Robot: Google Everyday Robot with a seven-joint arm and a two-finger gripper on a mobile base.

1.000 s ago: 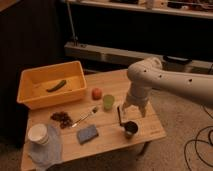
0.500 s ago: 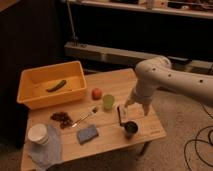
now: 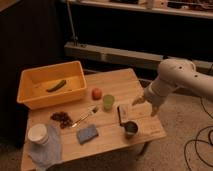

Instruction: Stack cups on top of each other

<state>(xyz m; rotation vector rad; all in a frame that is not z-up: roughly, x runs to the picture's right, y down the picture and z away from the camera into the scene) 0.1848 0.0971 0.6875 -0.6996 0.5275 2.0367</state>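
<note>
Hovering claw (image 3: 145, 103) over table (image 3: 117, 82) edge, 3 cups (image 3: 108, 102)

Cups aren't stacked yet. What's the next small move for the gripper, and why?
Probably bring the gripper down over the dark metal cup. All three cups stand apart. The gripper hangs over the right side of the table, and that cup is the nearest. The green cup sits mid-table, and the white cup is at the near left corner.
</note>
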